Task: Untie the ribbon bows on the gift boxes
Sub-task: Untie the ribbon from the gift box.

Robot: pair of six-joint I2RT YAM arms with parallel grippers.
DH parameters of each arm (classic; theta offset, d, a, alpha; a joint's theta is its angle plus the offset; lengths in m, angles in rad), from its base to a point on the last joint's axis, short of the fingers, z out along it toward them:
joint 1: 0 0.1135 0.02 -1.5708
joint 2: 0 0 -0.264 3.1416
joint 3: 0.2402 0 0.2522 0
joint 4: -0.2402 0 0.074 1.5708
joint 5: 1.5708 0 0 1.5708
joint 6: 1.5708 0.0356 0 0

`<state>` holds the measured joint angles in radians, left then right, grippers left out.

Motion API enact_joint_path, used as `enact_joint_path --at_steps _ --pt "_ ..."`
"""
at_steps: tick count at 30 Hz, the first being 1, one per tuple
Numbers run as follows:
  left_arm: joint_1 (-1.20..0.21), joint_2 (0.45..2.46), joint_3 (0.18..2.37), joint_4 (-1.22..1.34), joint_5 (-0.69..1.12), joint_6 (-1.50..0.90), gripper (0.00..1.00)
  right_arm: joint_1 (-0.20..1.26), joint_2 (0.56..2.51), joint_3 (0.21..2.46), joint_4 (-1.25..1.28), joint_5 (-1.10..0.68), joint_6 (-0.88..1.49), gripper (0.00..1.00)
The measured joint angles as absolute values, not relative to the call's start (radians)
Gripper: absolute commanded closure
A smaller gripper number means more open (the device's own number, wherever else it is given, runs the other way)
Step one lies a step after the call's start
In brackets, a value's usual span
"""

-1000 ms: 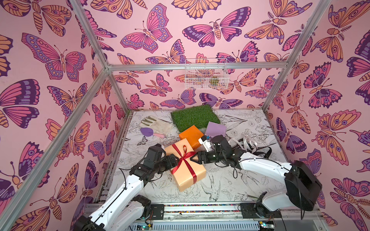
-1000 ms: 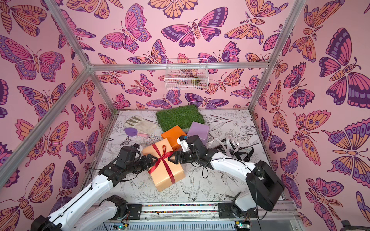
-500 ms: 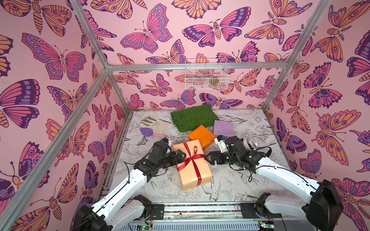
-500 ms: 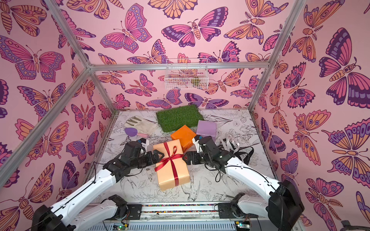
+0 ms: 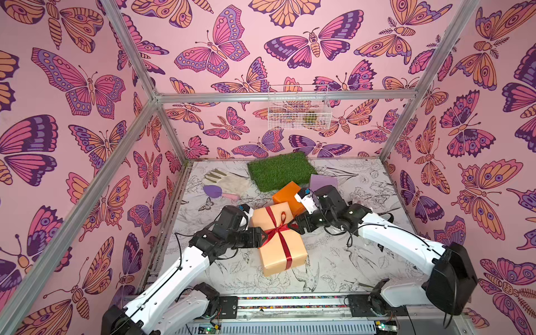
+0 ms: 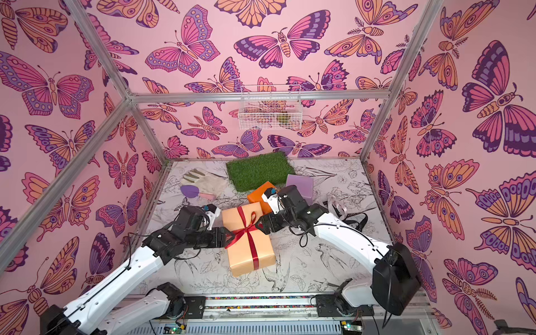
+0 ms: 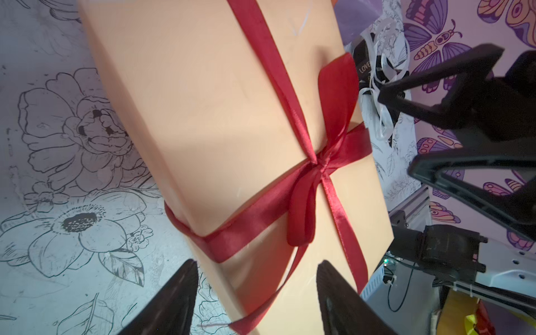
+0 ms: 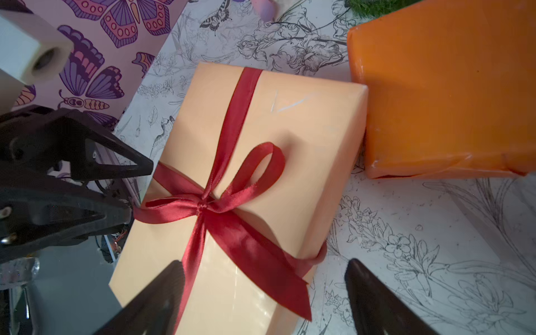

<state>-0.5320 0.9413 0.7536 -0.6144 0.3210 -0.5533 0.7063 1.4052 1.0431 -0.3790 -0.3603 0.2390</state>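
The peach-tan gift box [image 5: 282, 253] [image 6: 246, 255] lies mid-table with its red ribbon bow [image 5: 280, 229] [image 6: 246, 229] still tied, its knot [image 7: 317, 165] [image 8: 203, 207] showing in both wrist views. My left gripper [image 5: 262, 236] [image 7: 255, 266] stands open at the bow's left side, a red tail running between its jaws. My right gripper [image 5: 293, 227] [image 8: 264, 265] stands open at the bow's right side, over another tail. The orange box [image 5: 285, 194] [image 8: 441, 95] and lilac box [image 5: 323, 181] sit behind without ribbons.
A loose white ribbon [image 6: 338, 207] and black lettered ribbon [image 6: 358, 223] lie behind my right arm, partly hidden by it. A green turf mat [image 5: 280, 171], a glove [image 5: 229, 181] and a purple trowel [image 5: 213, 191] lie at the back. A wire basket [image 5: 298, 107] hangs on the back wall.
The peach-tan box has turned and slid to the right. Both grippers have closed in on the red bow from either side, and the left jaws have narrowed somewhat.
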Motion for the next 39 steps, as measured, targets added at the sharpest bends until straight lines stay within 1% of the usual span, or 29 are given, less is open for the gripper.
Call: enact_joint_path --at_steps 3,4,5,6,8,11,12,13,16,18,23,31,32,33,34,35,36,37,38,39 --pt "-0.535 0.928 0.754 -0.633 0.316 -0.546 0.32 0.735 1.438 1.066 -0.399 -0.338 0.199 0.24" --pt "-0.537 0.926 0.754 -0.635 0.315 -0.544 0.32 0.741 1.446 1.073 -0.406 -0.332 0.189 0.3" --pt "-0.537 0.926 0.754 -0.638 0.314 -0.542 0.32 0.746 1.457 1.08 -0.413 -0.327 0.179 0.39" --pt "-0.537 0.926 0.754 -0.639 0.314 -0.542 0.32 0.749 1.465 1.085 -0.419 -0.321 0.17 0.45" --pt "-0.539 0.927 0.754 -0.643 0.314 -0.54 0.31 0.749 1.48 1.093 -0.43 -0.307 0.159 0.64" --pt "-0.545 0.927 0.755 -0.651 0.314 -0.539 0.3 0.749 1.485 1.095 -0.446 -0.285 0.147 0.83" --pt "-0.548 0.927 0.755 -0.653 0.314 -0.538 0.3 0.749 1.483 1.096 -0.447 -0.282 0.146 0.89" --pt "-0.551 0.928 0.755 -0.654 0.314 -0.538 0.3 0.749 1.481 1.097 -0.446 -0.277 0.147 0.92" --pt "-0.565 0.934 0.764 -0.661 0.31 -0.538 0.29 0.749 1.469 1.097 -0.45 -0.269 0.152 0.96" --pt "-0.58 0.939 0.778 -0.667 0.301 -0.532 0.28 0.749 1.459 1.097 -0.454 -0.265 0.153 1.0" --pt "-0.633 0.95 0.829 -0.686 0.257 -0.511 0.29 0.749 1.44 1.097 -0.459 -0.258 0.153 1.0" --pt "-0.717 1.043 0.876 -0.723 0.166 -0.469 0.39 0.749 1.437 1.097 -0.469 -0.258 0.16 1.0" --pt "-0.724 1.052 0.879 -0.73 0.155 -0.464 0.43 0.749 1.436 1.097 -0.469 -0.258 0.16 1.0" --pt "-0.728 1.056 0.882 -0.733 0.147 -0.46 0.49 0.749 1.434 1.097 -0.468 -0.258 0.16 1.0" --pt "-0.733 1.06 0.886 -0.735 0.136 -0.457 0.58 0.749 1.432 1.097 -0.469 -0.258 0.161 1.0" --pt "-0.736 1.063 0.89 -0.735 0.13 -0.456 0.72 0.749 1.43 1.097 -0.469 -0.257 0.161 1.0" --pt "-0.74 1.068 0.893 -0.737 0.126 -0.45 0.82 0.749 1.429 1.097 -0.468 -0.255 0.162 1.0" --pt "-0.743 1.074 0.895 -0.738 0.123 -0.443 0.96 0.749 1.428 1.097 -0.469 -0.252 0.165 1.0" --pt "-0.747 1.079 0.896 -0.739 0.12 -0.44 1.0 0.749 1.426 1.097 -0.469 -0.245 0.172 1.0" --pt "-0.748 1.082 0.897 -0.74 0.118 -0.432 1.0 0.749 1.425 1.097 -0.469 -0.237 0.178 1.0"
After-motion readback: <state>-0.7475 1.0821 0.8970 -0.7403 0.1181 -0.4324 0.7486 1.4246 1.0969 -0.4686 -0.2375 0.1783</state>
